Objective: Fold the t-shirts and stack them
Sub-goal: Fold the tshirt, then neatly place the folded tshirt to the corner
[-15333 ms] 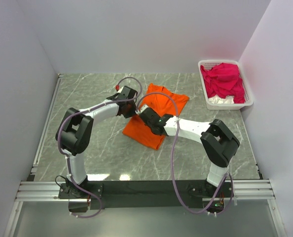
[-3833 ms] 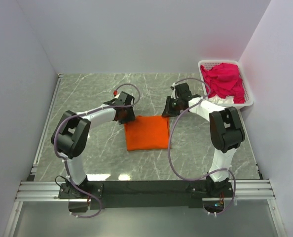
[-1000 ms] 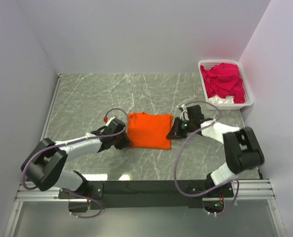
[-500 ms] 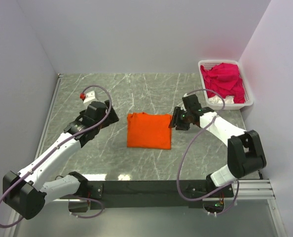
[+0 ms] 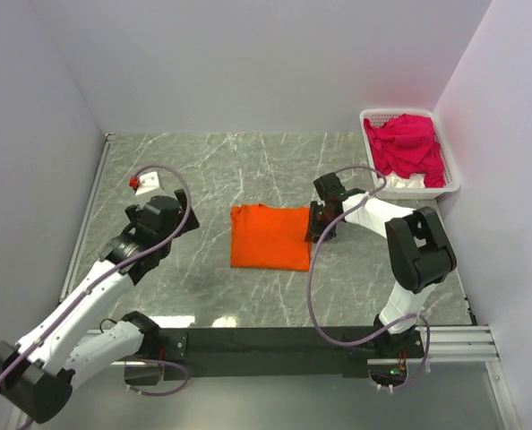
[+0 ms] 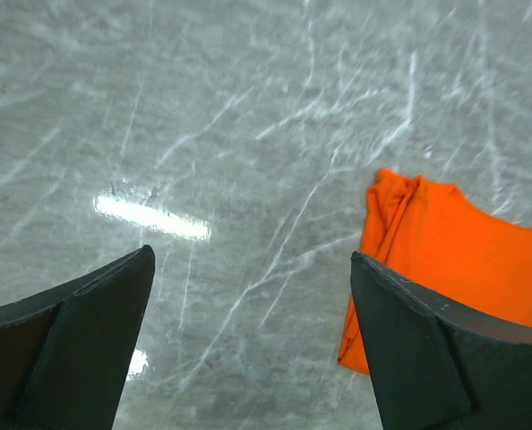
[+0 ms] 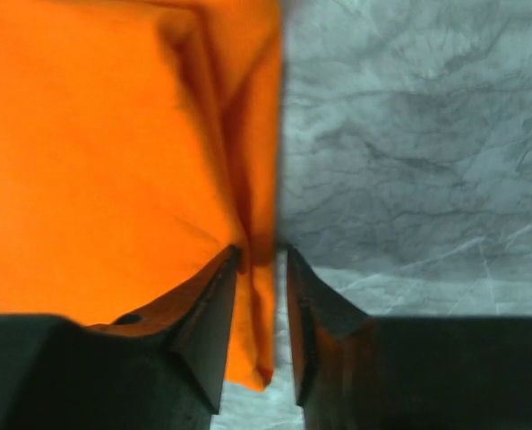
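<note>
The left claw (image 6: 250,260) hangs over bare bench (image 5: 203,170) on the left side, its jaws spread wide apart with nothing between them. In the left wrist view mostly grey marbled surface shows between the two dark fingers (image 6: 87,322), and the near corner of the orange t-shirt (image 5: 268,236) reaches the right edge of the gap, partly hidden behind the right finger.

The orange t-shirt lies flat near the middle of the bench, folded into a rough square, with a few layered folds showing along its left and right edges.

The right claw (image 7: 259,255) sits at the shirt's right edge. Its jaws are drawn close with a narrow slot left between them, and the folded edge of the cloth runs through that slot. Whether the tips are pinching the cloth or only resting over it cannot be told.

At the far right corner stands a white slotted basket (image 5: 454,179) holding crumpled magenta t-shirts (image 5: 407,143), well apart from the orange one.
</note>
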Tool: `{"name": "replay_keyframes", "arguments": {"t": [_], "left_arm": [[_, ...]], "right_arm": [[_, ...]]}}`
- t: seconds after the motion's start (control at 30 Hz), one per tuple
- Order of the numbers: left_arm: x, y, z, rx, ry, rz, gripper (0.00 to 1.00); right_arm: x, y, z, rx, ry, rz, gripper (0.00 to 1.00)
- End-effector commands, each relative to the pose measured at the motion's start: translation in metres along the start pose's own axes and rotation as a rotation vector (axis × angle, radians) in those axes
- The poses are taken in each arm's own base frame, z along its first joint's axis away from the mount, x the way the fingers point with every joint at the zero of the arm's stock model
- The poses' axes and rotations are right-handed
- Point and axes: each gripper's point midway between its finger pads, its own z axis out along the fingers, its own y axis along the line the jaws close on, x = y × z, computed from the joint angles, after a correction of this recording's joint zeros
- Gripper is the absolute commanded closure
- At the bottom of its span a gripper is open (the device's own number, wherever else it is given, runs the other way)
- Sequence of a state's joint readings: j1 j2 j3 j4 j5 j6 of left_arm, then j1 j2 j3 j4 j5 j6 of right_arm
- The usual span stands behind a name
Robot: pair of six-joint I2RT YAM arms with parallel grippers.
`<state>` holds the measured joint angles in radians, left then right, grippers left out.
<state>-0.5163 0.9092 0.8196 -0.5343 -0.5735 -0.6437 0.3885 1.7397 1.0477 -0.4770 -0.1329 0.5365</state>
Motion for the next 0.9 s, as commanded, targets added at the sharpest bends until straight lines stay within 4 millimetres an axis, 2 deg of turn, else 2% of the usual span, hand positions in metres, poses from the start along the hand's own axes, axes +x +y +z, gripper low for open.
{"name": "replay_keyframes", "arguments": {"t": [0.0,0.1,0.2,0.33,0.63,0.73,0.87], "left_arm": [[-0.020,0.008,-0.013,0.019,-0.097,-0.011,0.04],[-0.019,0.010,-0.014,0.029,-0.115,-0.022,0.05],[-0.019,0.013,-0.014,0.016,-0.113,-0.022,0.05],[-0.015,0.018,-0.011,-0.010,-0.104,-0.015,0.06],[-0.013,0.023,-0.009,-0.041,-0.101,-0.008,0.07],[-0.013,0.024,-0.009,-0.044,-0.105,-0.007,0.07],[-0.014,0.026,-0.010,-0.055,-0.107,-0.006,0.07]], "right_arm": [[0.002,-0.009,0.003,0.056,0.021,-0.037,0.66],[0.014,-0.017,0.007,0.078,0.058,-0.058,0.69],[0.021,-0.016,0.007,0.061,0.092,-0.075,0.71],[0.019,-0.011,0.006,0.039,0.083,-0.053,0.71],[-0.029,0.022,-0.038,-0.039,-0.104,0.013,0.70],[-0.035,0.027,-0.038,-0.035,-0.094,0.009,0.69],[-0.036,0.019,-0.030,0.019,-0.075,0.020,0.67]]}}
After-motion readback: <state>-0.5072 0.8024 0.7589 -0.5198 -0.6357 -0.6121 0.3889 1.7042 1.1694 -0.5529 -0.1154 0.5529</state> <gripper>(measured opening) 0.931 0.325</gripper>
